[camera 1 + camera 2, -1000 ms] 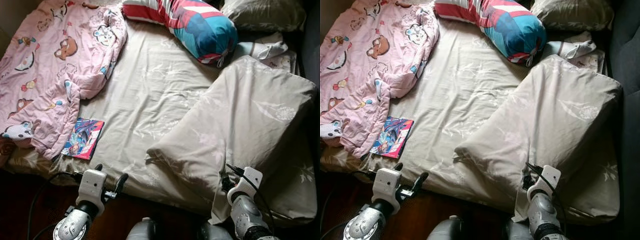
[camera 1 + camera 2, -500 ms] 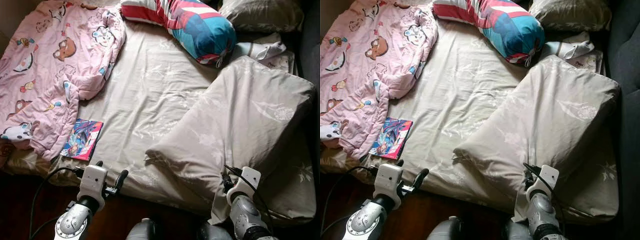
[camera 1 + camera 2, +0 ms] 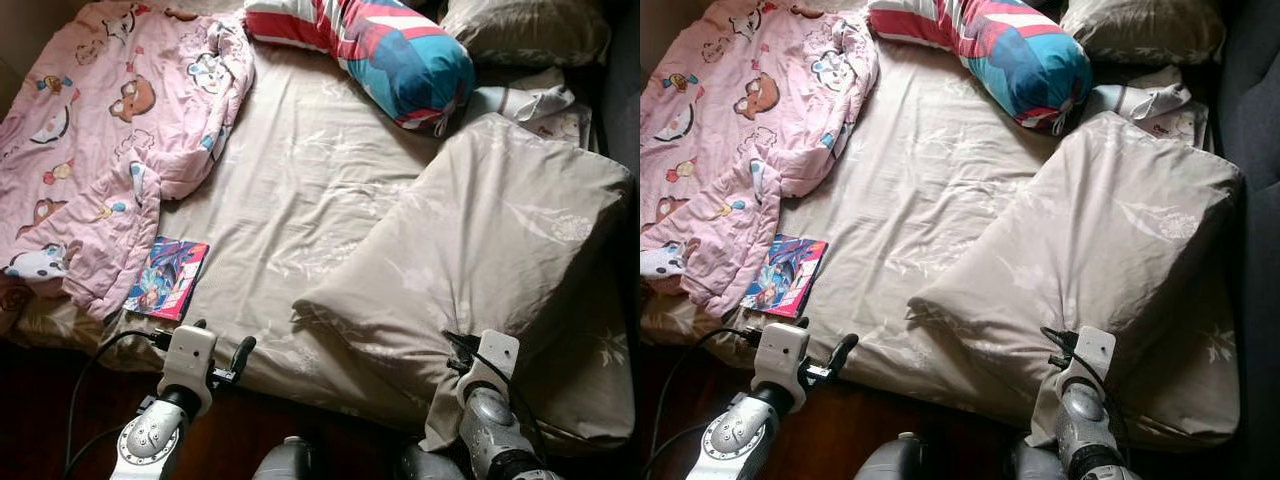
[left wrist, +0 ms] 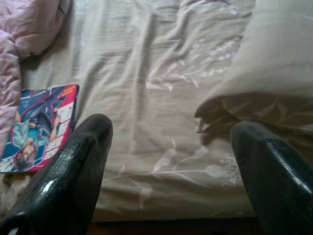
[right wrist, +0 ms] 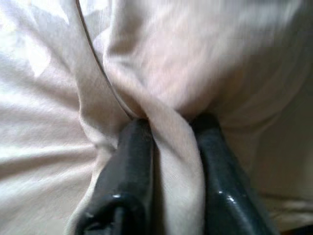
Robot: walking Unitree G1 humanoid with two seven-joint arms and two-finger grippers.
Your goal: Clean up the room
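Right jaws [image 5: 168,161] pinching pillow [image 3: 490,250] corner, pillow lying diagonally

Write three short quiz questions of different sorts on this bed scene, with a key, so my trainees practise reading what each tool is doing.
1. True or false: the right tool is shut on a fold of the beige pillow.
2. Which lies nearest the left tool? A) striped bolster B) comic book C) pink blanket
3. Fill in: the left tool's fingers are ____, holding nothing.

Key: 1 true; 2 B; 3 open
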